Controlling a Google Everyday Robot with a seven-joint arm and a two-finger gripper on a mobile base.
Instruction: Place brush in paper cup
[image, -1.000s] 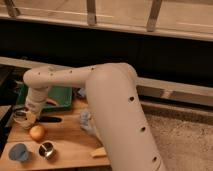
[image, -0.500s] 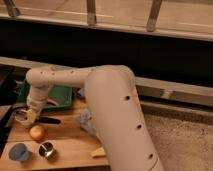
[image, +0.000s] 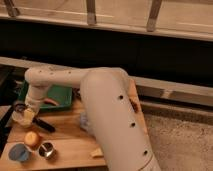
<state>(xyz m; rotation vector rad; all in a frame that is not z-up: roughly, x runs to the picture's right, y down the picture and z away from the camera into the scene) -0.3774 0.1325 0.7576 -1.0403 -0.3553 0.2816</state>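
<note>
**Tool low over the paper cup at the counter's 9 o'clock edge**

The big white arm (image: 107, 107) sweeps from the lower middle up and leftward, its forearm bending down to the tool (image: 24, 114), which hangs at the far left of the wooden counter (image: 70, 137). The tool sits right at the paper cup (image: 21, 119), a cream round shape partly covered by the wrist; whether they touch cannot be told. Whether the tool's fingers are apart or together, and whether they hold anything, cannot be told either.

At 4 o'clock of the tool, just beside the cup, a slim black shape slants over the counter; whether this is the brush or part of the tool itself is not clear.

Toward 6 o'clock of the cup stands an orange-yellow round object (image: 32, 139), with the blue cup (image: 19, 152) at its 7 o'clock and the small metal cup (image: 47, 149) at its 4 o'clock. A green tray (image: 61, 95) lies at the counter's 12 o'clock side, behind the forearm. A pale yellow piece (image: 96, 152) rests near the arm's base.
</note>
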